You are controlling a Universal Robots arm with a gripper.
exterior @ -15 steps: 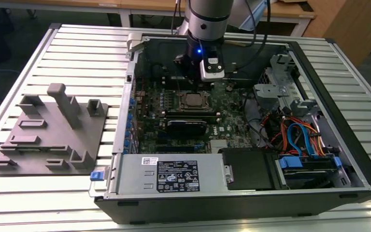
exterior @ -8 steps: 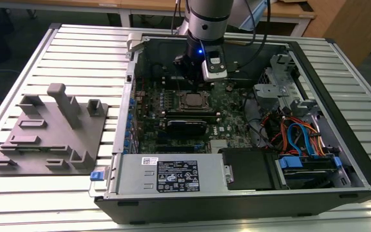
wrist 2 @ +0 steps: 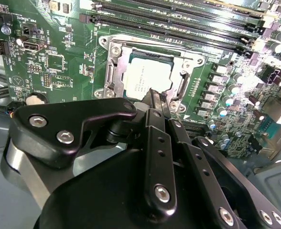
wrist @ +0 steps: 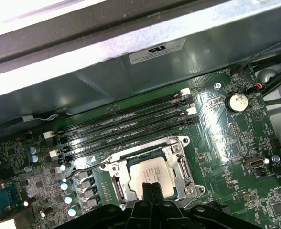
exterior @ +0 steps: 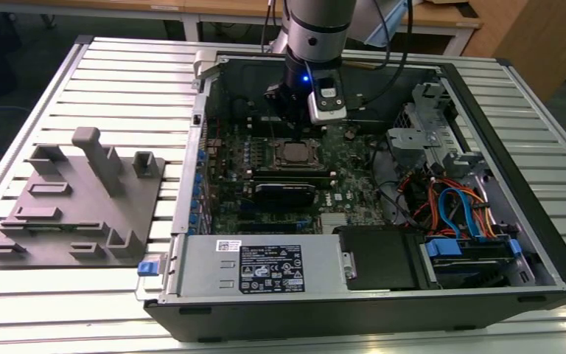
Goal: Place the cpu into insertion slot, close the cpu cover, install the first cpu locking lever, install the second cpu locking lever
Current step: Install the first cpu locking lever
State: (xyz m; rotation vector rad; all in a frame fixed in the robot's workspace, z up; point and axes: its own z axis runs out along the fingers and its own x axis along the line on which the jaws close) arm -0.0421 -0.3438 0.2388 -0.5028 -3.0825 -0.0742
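The cpu (wrist: 147,171) shows its silver-grey face inside the socket on the green board, and appears in the exterior view too (exterior: 296,153). The cpu cover (wrist: 184,168), a silver frame, lies flat around the chip in both wrist views (wrist 2: 113,67). Chip and frame hide the insertion slot beneath them. A thin metal lever (wrist: 88,170) runs along one side of the frame. My gripper (wrist: 150,187) hangs just above the chip's edge, its two black fingers pressed together with nothing between them (wrist 2: 155,98). Whether the tips touch the chip I cannot tell.
Long black memory slots (wrist: 126,129) run beside the socket, and a coin battery (wrist: 237,101) sits nearby. The open computer case (exterior: 519,221) holds cables (exterior: 450,206) and a power supply (exterior: 263,265). A grey fixture plate (exterior: 77,199) lies at the exterior view's left.
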